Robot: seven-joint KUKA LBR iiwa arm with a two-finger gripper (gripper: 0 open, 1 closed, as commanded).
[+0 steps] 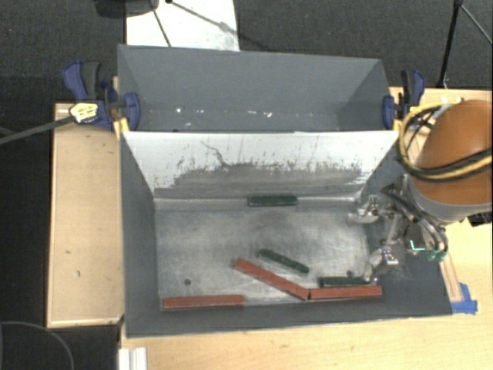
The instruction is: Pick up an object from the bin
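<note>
My gripper (pixel 375 236) hangs at the bin's right side, just above the floor, open with nothing between its fingers. Its nearer fingertip (pixel 382 260) is just above the right end of a short dark green bar (pixel 337 281). That bar lies against a red-brown bar (pixel 345 291) near the front right corner. A longer red-brown bar (pixel 269 278) runs diagonally to the left of those two, its right end meeting them. Another dark green bar (pixel 283 262) lies just behind it.
A third red-brown bar (pixel 203 302) lies along the front wall at the left. One dark green bar (pixel 271 200) rests at the foot of the sloping back wall. The arm with its orange cover and cables stands over the right rim.
</note>
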